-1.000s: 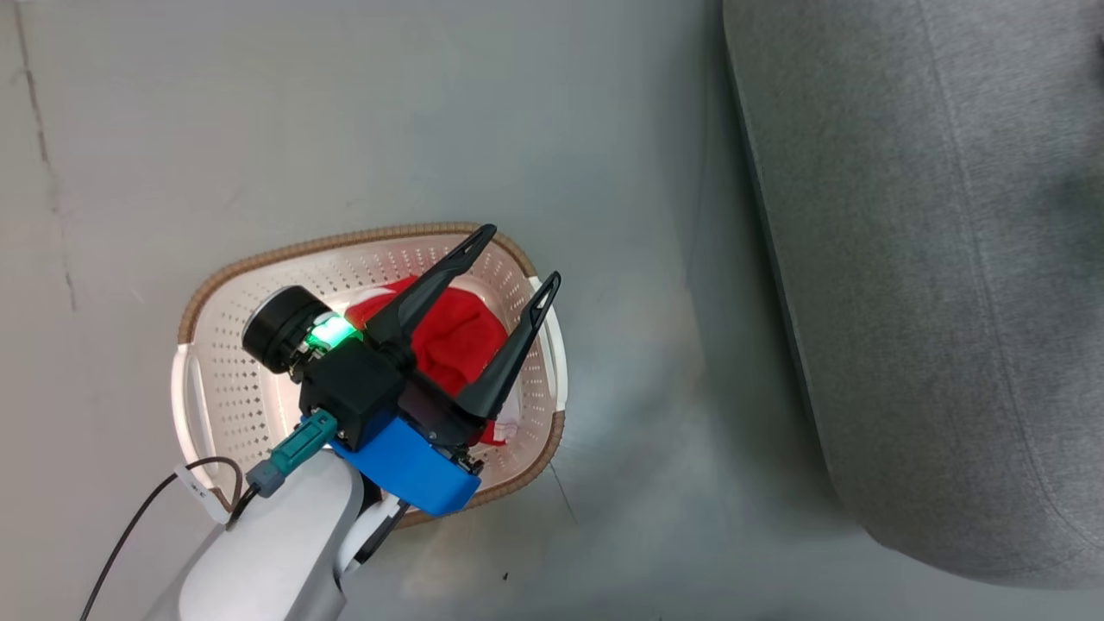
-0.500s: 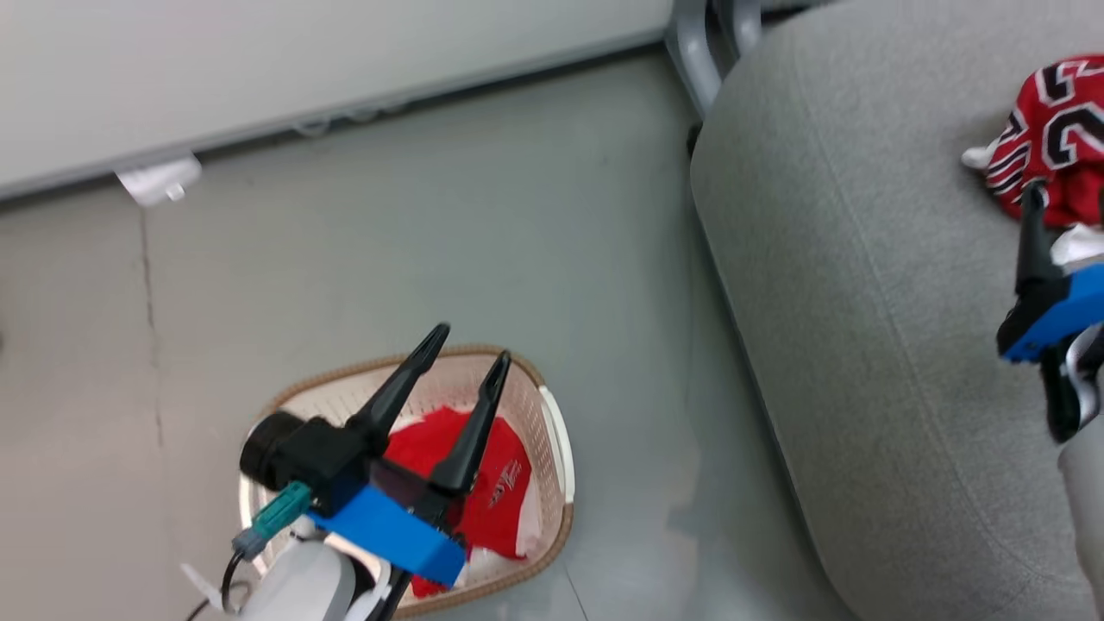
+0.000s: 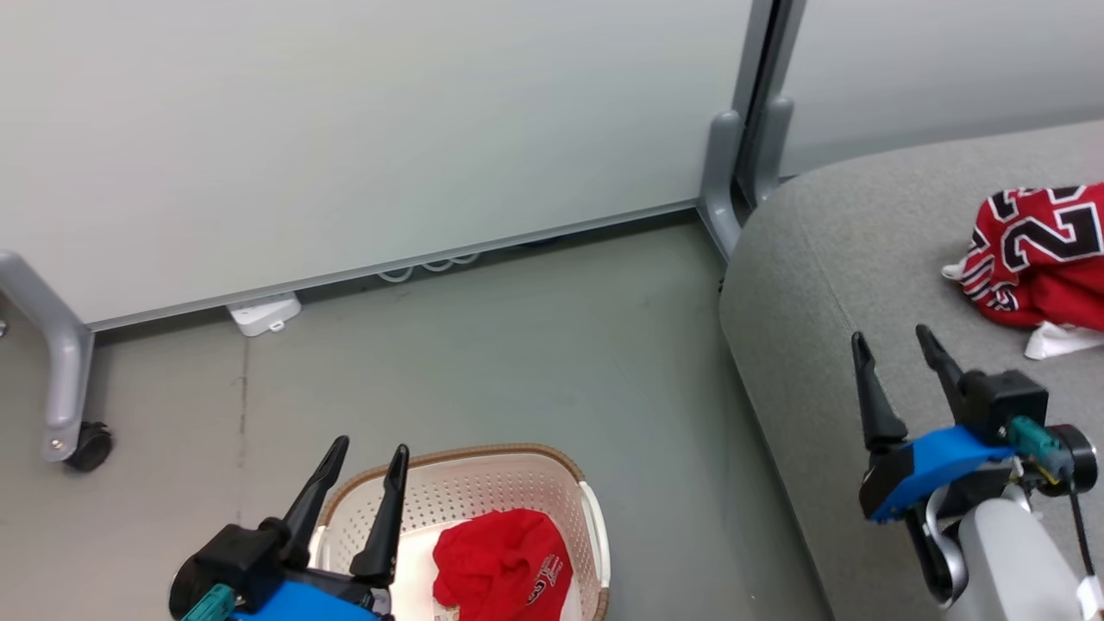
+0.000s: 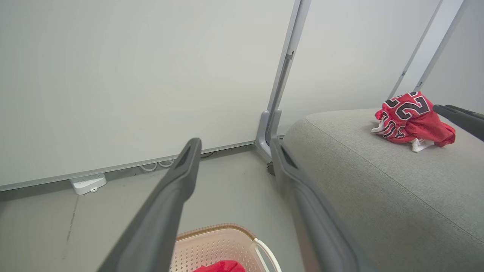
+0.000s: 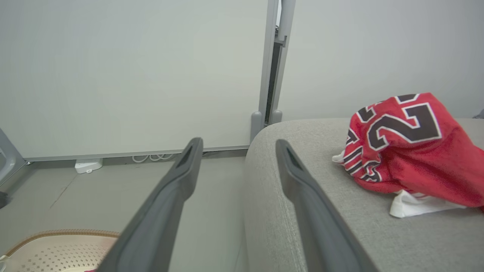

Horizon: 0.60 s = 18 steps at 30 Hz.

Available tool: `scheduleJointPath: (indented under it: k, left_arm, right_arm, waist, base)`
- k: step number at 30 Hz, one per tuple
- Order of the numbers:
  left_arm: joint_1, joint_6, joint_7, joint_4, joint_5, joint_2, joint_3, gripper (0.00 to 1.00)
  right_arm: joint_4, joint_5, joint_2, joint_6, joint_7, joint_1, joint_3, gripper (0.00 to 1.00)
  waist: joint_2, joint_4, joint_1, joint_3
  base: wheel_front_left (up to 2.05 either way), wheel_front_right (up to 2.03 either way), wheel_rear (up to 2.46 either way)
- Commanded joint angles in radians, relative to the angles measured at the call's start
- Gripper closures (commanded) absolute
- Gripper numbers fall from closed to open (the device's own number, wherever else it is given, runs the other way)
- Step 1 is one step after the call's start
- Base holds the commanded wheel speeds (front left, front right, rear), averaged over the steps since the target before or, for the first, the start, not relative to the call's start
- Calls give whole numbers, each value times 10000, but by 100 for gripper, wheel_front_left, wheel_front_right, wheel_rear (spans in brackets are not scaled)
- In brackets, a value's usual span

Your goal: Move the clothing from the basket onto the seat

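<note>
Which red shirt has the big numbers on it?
The red garment lying on the grey seat; the other garment in the basket shows only small lettering.

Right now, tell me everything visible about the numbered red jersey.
The jersey is soft red fabric, crumpled in a heap, with large black numerals edged white and striped black-and-white trim at one end. A white piece pokes out beneath its near edge. It rests on the grey seat, touching nothing else visible. The open right gripper sits short of it, no contact.
</note>
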Motion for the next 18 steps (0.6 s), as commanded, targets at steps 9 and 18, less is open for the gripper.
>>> scheduleJointPath:
  k: [9,18]
  left_arm:
    - [617,-13,-32,175,177,-109,942,0]
    - [895,-13,-32,579,103,-142,1523,0]
  right_arm:
    - [-2538,-577,878,-10,421,2185,193,0]
    - [-3619,-596,1250,-10,903,3288,470,0]
  waist:
    - [0,722,4,-540]
    - [0,1027,4,-712]
  base:
    - [0,0,0]
    - [0,0,0]
